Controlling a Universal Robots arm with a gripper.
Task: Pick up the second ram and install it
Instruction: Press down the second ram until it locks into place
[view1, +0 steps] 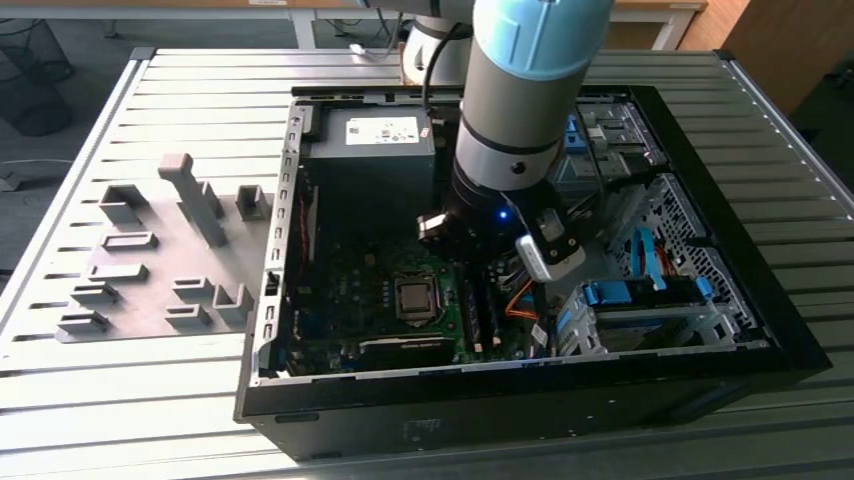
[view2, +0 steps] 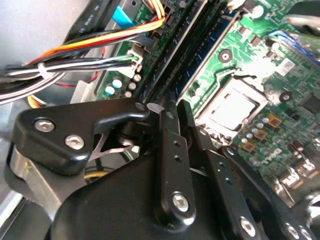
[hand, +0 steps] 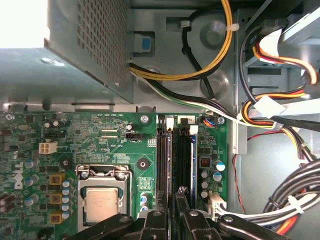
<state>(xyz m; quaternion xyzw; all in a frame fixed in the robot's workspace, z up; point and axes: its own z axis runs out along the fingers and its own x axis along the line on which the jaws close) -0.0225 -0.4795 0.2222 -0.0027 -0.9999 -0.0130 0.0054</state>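
Note:
My gripper is low inside the open computer case, right over the memory slots beside the processor socket. Its two black fingers stand nearly together. From the narrow gap between them a thin dark edge runs along one slot: the second ram, seen edge-on and level with the slots. Whether it is fully seated cannot be told. In the first wrist view the gripper sits at the near end of the slots. The arm comes straight down into the case.
A bundle of orange, yellow and black cables runs close beside the slots. The power supply fills the far end of the case and a blue-tabbed drive cage stands on the exterior view's right. Outside, a grey fixture plate carries several blocks.

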